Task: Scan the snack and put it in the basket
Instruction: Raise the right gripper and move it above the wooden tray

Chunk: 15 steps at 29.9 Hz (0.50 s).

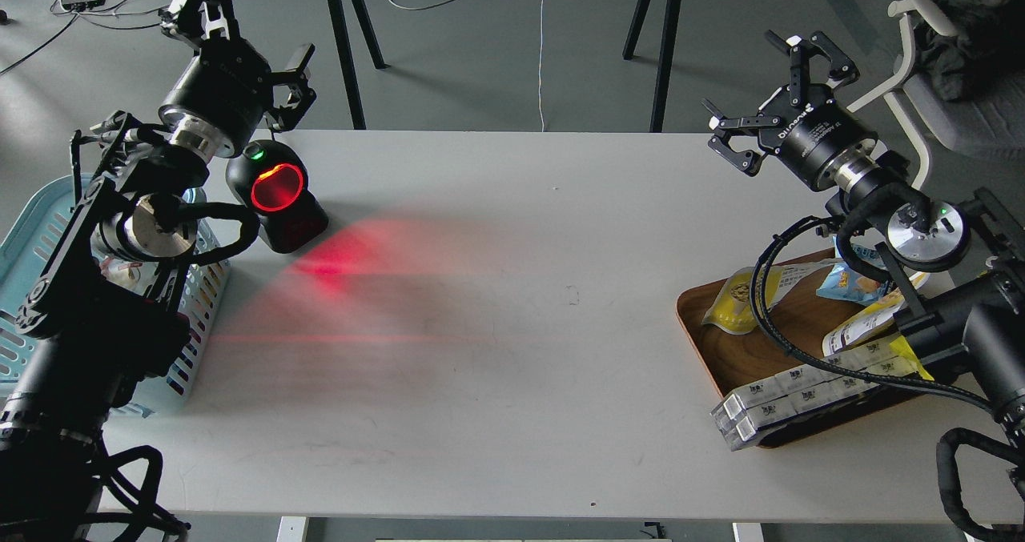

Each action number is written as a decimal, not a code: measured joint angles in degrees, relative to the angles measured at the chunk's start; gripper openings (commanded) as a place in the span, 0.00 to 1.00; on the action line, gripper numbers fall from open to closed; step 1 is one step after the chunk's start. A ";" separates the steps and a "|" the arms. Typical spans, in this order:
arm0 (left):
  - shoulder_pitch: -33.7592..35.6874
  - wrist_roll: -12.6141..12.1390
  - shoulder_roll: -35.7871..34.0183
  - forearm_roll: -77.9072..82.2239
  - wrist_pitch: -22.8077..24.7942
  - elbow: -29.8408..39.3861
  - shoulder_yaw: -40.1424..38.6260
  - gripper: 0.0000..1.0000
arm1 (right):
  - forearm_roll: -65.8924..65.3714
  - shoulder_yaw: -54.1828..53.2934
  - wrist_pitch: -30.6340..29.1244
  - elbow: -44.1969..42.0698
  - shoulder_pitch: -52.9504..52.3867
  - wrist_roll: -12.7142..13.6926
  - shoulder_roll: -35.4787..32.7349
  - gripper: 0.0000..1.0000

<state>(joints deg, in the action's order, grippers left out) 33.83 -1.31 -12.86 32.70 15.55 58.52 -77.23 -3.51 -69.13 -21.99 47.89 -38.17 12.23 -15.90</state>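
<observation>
At the far left, the light blue basket [36, 230] sits at the tabletop's [512, 302] edge, mostly behind the left arm, likely parked there as the drop point within that arm's reach. Something lies inside it, too hidden to name. The left hand [240, 38] hangs above and behind the basket with fingers spread wide and nothing in them. Just right of it stands the black barcode scanner [276, 198], its red window lit and a green light on top; it faces out over the open middle of the tabletop, throwing a red glow there, so an item passed across would meet the beam.

On the right, the right hand [773, 98] is raised above the tabletop, fingers wide, empty; white lettering on its body is too small to read. Below it the brown wooden tray [725, 358] holds the stock. The snack [741, 298], a yellow pouch, lies at the tray's left side, partly crossed by a cable, beside a small blue bag [849, 284] and long white boxes [789, 402] overhanging the front rim. Their print is unreadable.
</observation>
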 measured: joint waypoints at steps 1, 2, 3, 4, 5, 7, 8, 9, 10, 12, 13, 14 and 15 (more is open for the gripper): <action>0.03 0.00 0.01 0.00 0.00 0.00 0.02 1.00 | 0.00 -0.19 0.00 0.00 0.01 -0.01 0.00 0.98; 0.08 0.00 0.02 0.00 0.00 0.01 0.04 1.00 | 0.00 -0.35 0.01 0.01 0.01 -0.02 0.00 0.98; 0.14 0.00 0.02 0.00 0.01 0.02 0.05 1.00 | 0.00 -0.44 0.02 0.01 0.02 -0.02 0.00 0.98; 0.17 0.00 0.02 -0.01 0.05 0.02 0.05 1.00 | 0.00 -0.49 0.09 0.01 0.02 -0.02 0.00 0.98; 0.18 0.00 0.02 0.00 0.09 0.03 0.05 1.00 | 0.00 -0.52 0.15 0.01 0.02 -0.02 0.00 0.98; 0.30 0.02 0.02 -0.01 0.13 0.04 0.00 1.00 | 0.01 -0.53 0.24 0.01 0.01 -0.02 0.03 0.98; 0.34 0.03 0.01 -0.01 0.13 0.04 -0.04 1.00 | 0.00 -0.53 0.26 0.01 0.01 -0.02 0.05 0.98; 0.34 0.03 -0.04 -0.01 0.14 0.04 -0.06 1.00 | 0.00 -0.52 0.27 0.01 0.00 -0.02 0.06 0.98; 0.34 0.03 -0.10 -0.01 0.13 0.04 -0.09 1.00 | 0.00 -0.42 0.28 0.01 -0.05 -0.02 0.06 0.98; 0.35 0.03 -0.17 -0.01 0.13 0.04 -0.10 1.00 | -0.04 -0.10 0.33 0.05 -0.18 -0.02 0.06 0.98; 0.35 0.03 -0.20 -0.01 0.13 0.04 -0.12 1.00 | -0.06 0.07 0.33 0.07 -0.26 -0.02 0.06 0.98; 0.35 0.03 -0.21 -0.01 0.13 0.03 -0.19 1.00 | -0.07 0.18 0.33 0.09 -0.34 -0.02 0.06 0.98; 0.35 0.03 -0.24 -0.03 0.12 -0.01 -0.27 1.00 | -0.08 0.26 0.34 0.10 -0.42 -0.02 0.06 0.98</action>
<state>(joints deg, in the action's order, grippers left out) 34.18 -1.28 -13.10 32.67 15.67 58.51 -77.50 -3.59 -68.87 -21.65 47.98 -38.59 12.20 -15.84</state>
